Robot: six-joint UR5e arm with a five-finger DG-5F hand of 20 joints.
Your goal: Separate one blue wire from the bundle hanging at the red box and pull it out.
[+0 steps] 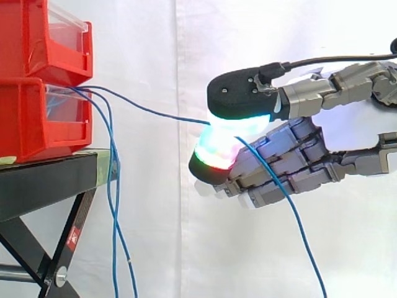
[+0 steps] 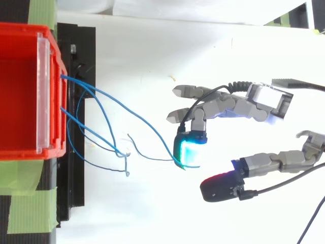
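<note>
Side view: two red bins stacked at left, upper bin (image 1: 43, 37) on lower bin (image 1: 37, 118), both on the black stand (image 1: 43, 180). White curtain (image 1: 155, 62) behind.

Blue wires leave the front of the lower bin. The bundle (image 1: 115, 211) drops straight down just right of the stand's edge, past its leg. One wire (image 1: 155, 112) is drawn away from them. It runs right in a shallow sag, well apart from the hanging strands, and reaches the hand (image 1: 291, 155) at mid height.

The hand enters from the right, tips pointing left toward the bins. The wire goes in between a dark-backed pad (image 1: 239, 93) above and a green-and-red glowing pad (image 1: 214, 155) below. It comes out on the far side of the lower pad, and its free length hangs down to the lower right.

Top view: one finger is curled, and its cyan pad (image 2: 189, 152) meets the wire, which is hooked at that tip. The other fingers lie straight, pointing left. The dark pad (image 2: 218, 187) with a red glow sits apart on the near side. Cannot tell whether it presses the wire too. The rest of the wires fan out from the bin front and loop over the stand's edge. Green tape (image 2: 30, 208) sits by the bin.
</note>
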